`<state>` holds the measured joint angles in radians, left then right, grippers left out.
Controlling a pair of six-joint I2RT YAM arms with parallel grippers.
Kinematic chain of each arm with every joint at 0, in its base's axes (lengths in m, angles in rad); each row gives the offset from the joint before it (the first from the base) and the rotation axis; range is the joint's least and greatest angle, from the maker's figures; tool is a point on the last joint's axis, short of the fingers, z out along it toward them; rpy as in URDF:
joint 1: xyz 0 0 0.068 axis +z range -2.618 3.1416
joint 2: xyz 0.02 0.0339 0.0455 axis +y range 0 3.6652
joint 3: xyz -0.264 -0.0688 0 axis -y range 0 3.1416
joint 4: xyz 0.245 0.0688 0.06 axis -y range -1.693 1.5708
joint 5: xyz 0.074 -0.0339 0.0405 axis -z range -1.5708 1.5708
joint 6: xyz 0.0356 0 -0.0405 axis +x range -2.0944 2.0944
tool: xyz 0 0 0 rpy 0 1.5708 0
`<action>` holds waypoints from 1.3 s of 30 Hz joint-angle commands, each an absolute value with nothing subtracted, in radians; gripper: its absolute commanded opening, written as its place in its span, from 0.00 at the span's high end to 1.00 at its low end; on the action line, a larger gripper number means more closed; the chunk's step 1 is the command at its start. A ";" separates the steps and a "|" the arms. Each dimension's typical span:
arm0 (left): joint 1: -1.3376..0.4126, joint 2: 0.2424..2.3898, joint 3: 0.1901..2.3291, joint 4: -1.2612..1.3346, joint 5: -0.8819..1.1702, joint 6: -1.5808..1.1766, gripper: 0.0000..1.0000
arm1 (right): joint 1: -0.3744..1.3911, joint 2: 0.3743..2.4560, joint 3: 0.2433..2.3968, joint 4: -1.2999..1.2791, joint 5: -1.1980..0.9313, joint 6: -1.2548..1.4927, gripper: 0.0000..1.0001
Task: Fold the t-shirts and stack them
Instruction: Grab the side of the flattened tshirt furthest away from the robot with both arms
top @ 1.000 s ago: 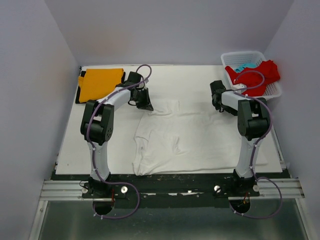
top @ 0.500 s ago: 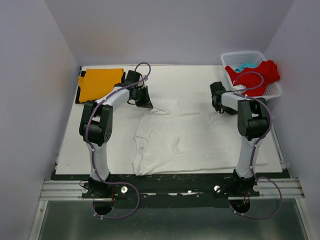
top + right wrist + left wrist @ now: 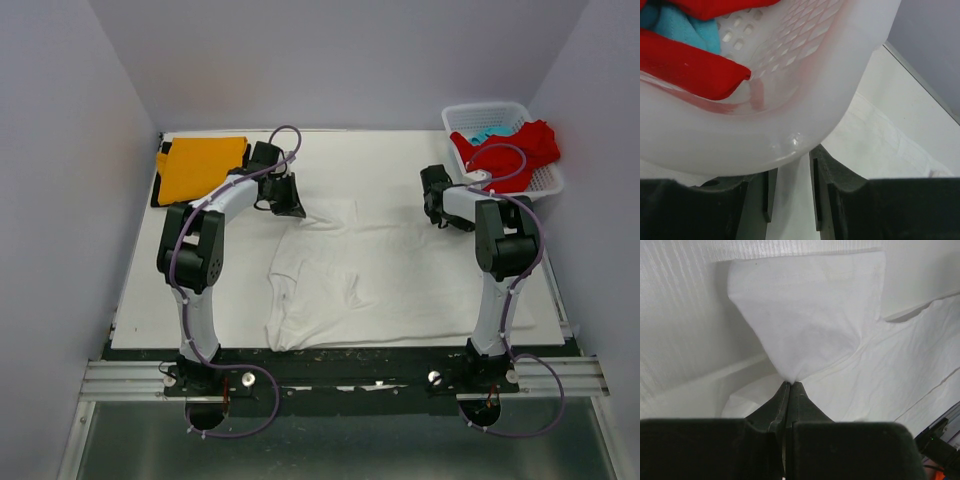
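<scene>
The fingers (image 3: 778, 404) of the left gripper (image 3: 291, 206) are pressed together on a fold of the white t-shirt (image 3: 372, 268), lifting its far-left corner into a small peak. The rest of the shirt lies spread and wrinkled across the middle of the table (image 3: 200, 295). The fingers (image 3: 826, 176) of the right gripper (image 3: 436, 203) stand a narrow gap apart with nothing between them, over the shirt's far-right part and close beside the white basket (image 3: 486, 105). A red t-shirt (image 3: 508, 150) drapes over the basket's rim with a light blue t-shirt (image 3: 486, 133) beneath it. An orange t-shirt (image 3: 200, 168) lies folded at the far-left corner.
</scene>
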<state>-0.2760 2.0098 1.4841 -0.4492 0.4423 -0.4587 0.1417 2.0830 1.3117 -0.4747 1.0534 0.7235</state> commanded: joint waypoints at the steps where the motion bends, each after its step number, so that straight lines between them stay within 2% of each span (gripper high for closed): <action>1: -0.270 1.950 1.466 -0.422 0.469 -0.440 1.00 | 0.133 2.085 1.332 -0.430 0.998 0.743 0.60; 9: -0.270 1.947 1.465 -0.419 0.469 -0.442 1.00 | 0.133 2.088 1.364 -0.436 0.941 0.716 0.57; 11: -0.270 1.947 1.461 -0.414 0.476 -0.443 1.00 | 0.133 2.139 1.440 -0.574 0.977 0.797 0.53; 14: -0.270 1.947 1.463 -0.421 0.478 -0.440 1.00 | 0.133 2.139 1.509 -0.628 0.967 0.796 0.52; 19: -0.270 1.929 1.440 -0.411 0.467 -0.442 1.00 | 0.133 2.060 1.412 -0.423 0.827 0.764 0.51; 23: -0.270 1.919 1.441 -0.421 0.457 -0.434 1.00 | 0.133 2.135 1.478 -0.572 0.825 0.806 0.51; 27: -0.270 1.916 1.436 -0.413 0.459 -0.436 1.00 | 0.132 2.125 1.408 -0.621 0.847 0.823 0.52; 30: -0.268 1.916 1.437 -0.416 0.460 -0.437 1.00 | 0.126 2.103 1.369 -0.647 0.877 0.843 0.55; 39: -0.268 1.905 1.427 -0.408 0.461 -0.439 1.00 | 0.096 2.109 1.373 -0.596 0.901 0.810 0.76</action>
<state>-0.2760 1.9499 1.4368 -0.4263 0.4503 -0.4530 0.1169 2.0830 1.3880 -0.5678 0.9081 0.8177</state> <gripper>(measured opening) 0.009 0.266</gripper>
